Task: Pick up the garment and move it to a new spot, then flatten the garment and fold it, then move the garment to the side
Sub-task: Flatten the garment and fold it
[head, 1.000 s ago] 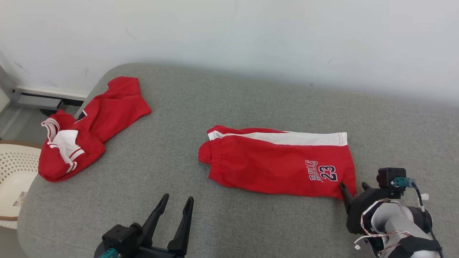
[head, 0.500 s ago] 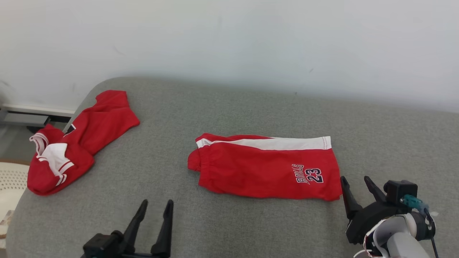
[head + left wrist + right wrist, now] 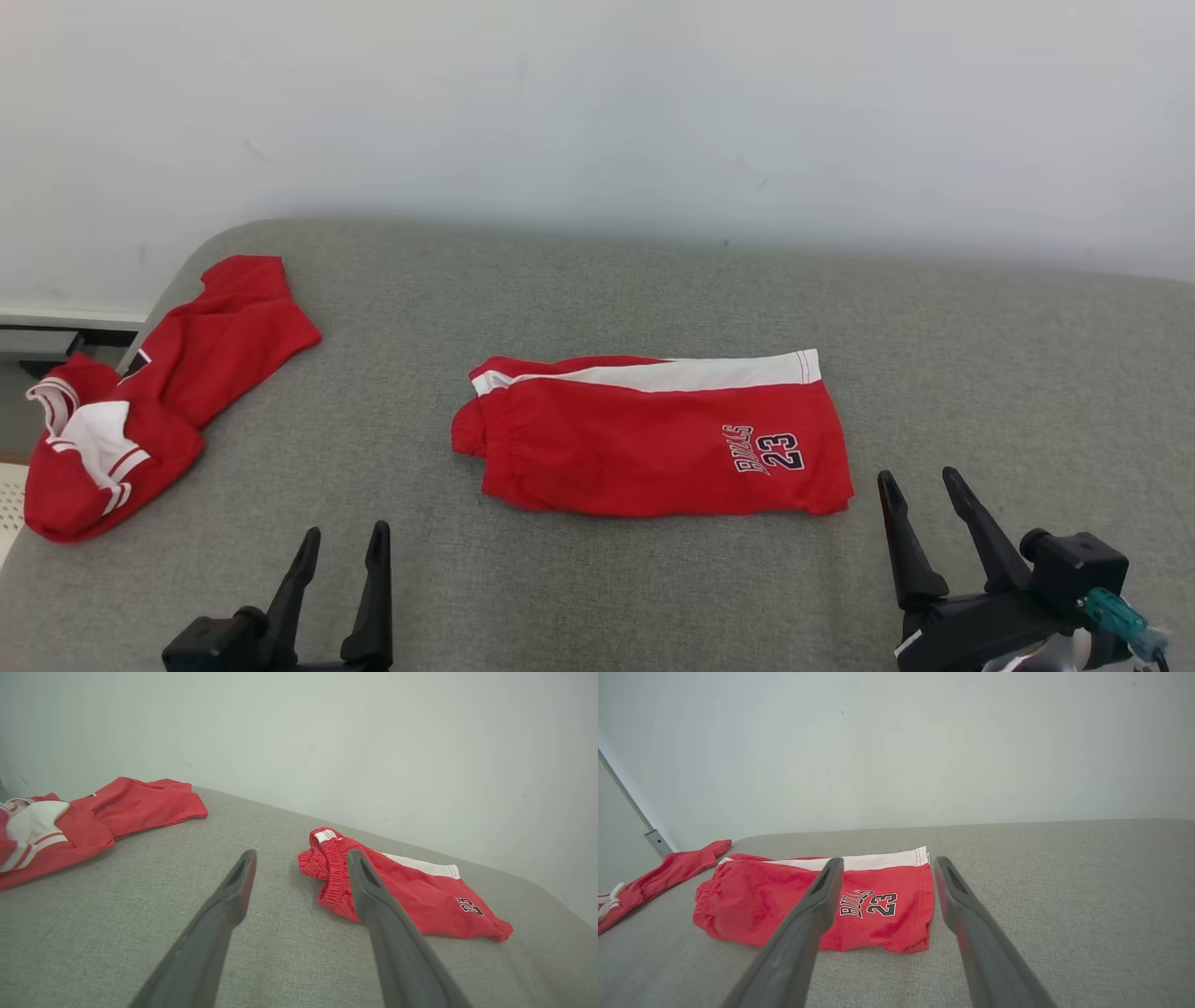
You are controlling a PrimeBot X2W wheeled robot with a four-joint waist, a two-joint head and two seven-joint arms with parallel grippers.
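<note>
Garment (image 3: 644,448): red shorts with a white side stripe and a "23" print, shown lying folded flat near the middle of the grey fabric-covered bench (image 3: 597,289). The right end effector (image 3: 918,476) is seen with its two fingers spread wide and nothing between them. It is raised just off the garment's near right corner, apart from the cloth. The left end effector (image 3: 345,532) is likewise spread and empty, and is placed by the front edge of the bench, in front of and to the left of the gathered waistband end. The garment's hem end is turned to the right and its white stripe runs along the far edge. Bare bench is left on every side of it, with the widest stretches to the right and behind, up to the pale wall (image 3: 597,112). A second red piece, a jersey with white trim (image 3: 159,392), is crumpled at the left edge near the rounded rear corner, well apart from the garment. Nothing lies between either end effector and the garment.
</note>
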